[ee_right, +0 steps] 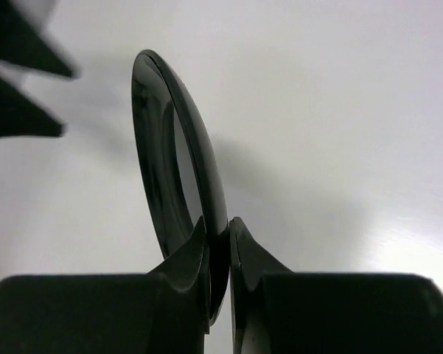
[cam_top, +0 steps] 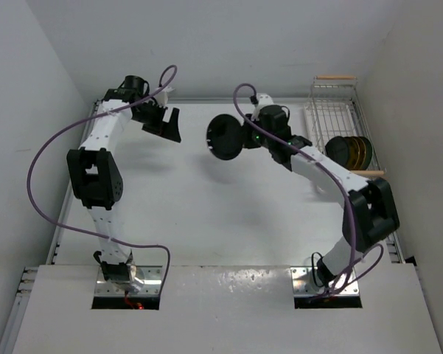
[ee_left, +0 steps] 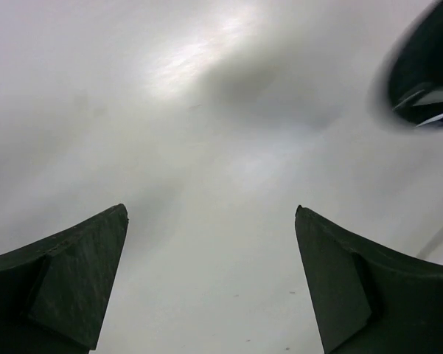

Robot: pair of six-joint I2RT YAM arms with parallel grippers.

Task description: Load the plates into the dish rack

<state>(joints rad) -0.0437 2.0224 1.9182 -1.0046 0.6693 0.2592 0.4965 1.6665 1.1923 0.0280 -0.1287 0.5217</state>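
My right gripper (ee_right: 219, 225) pinches the black plate (ee_right: 158, 169) by its rim, on edge above the table's (cam_top: 206, 221) far middle; the left gripper (ee_left: 210, 214) gapes empty. I should carry it upright to the rack (cam_top: 332, 110) at the far right corner, into a free slot beside the other plates (cam_top: 351, 151).

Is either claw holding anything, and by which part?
The right gripper pinches a black plate by its rim, held on edge; the left gripper is open, empty.

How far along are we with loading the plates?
Done: a row of plates already stands in the dish rack. In hand: the right gripper is shut on a black plate, held on edge. Remaining: racking it; no other loose plate shows. The left gripper is open, empty.
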